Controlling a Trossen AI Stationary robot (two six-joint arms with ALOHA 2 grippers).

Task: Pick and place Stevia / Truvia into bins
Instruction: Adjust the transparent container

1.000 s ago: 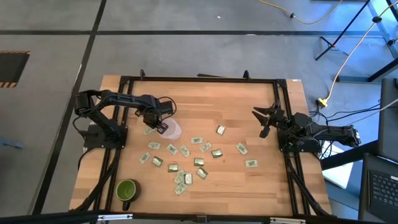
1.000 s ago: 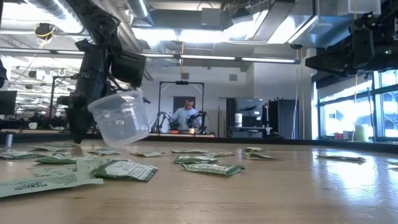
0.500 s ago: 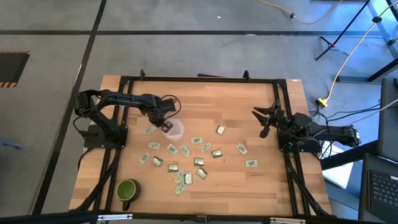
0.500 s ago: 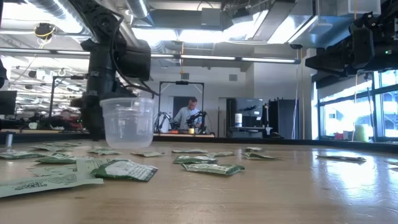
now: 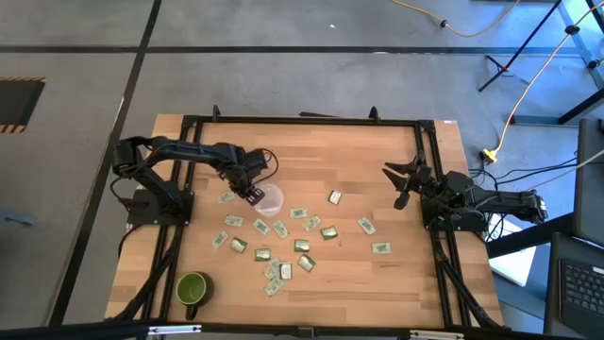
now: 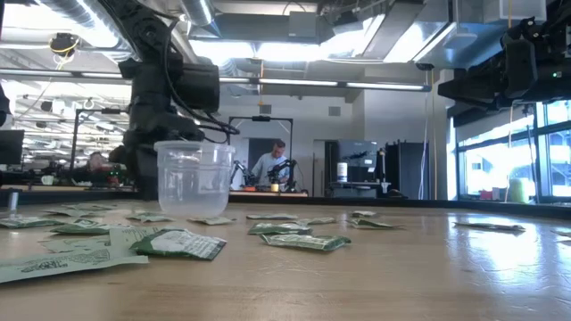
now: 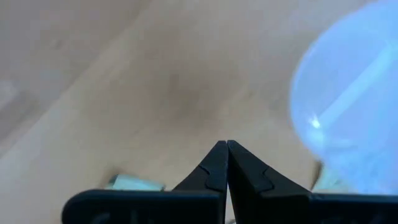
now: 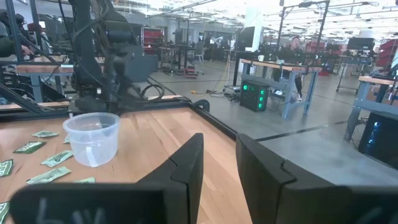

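The clear plastic cup point(image 5: 270, 198) point(image 6: 193, 178) point(image 8: 92, 138) stands upright on its base, mouth up, on the wooden table point(image 5: 377, 151), left of centre. My left gripper point(image 5: 253, 195) point(image 7: 227, 146) points steeply down just left of the cup, shut with nothing between its fingers. The left wrist view shows bare wood between its fingertips and the cup point(image 7: 348, 112). Several green-and-white sachets point(image 5: 283, 236) point(image 6: 294, 239) lie flat on the table, nearer the front than the cup. My right gripper point(image 5: 401, 184) point(image 8: 219, 162) waits open and level at the right edge.
An opaque green mug point(image 5: 192, 288) stands at the near left corner. The black frame rails point(image 5: 302, 121) run around the table's edges. Bare wood lies along the table's far side. A person works at a bench point(image 6: 272, 165) in the room beyond.
The cup was tilted beside my left gripper a second ago. It has come upright on its base and shifted a little toward the table's right edge. My left gripper has stayed shut, tipped more steeply downward and edged the same way.
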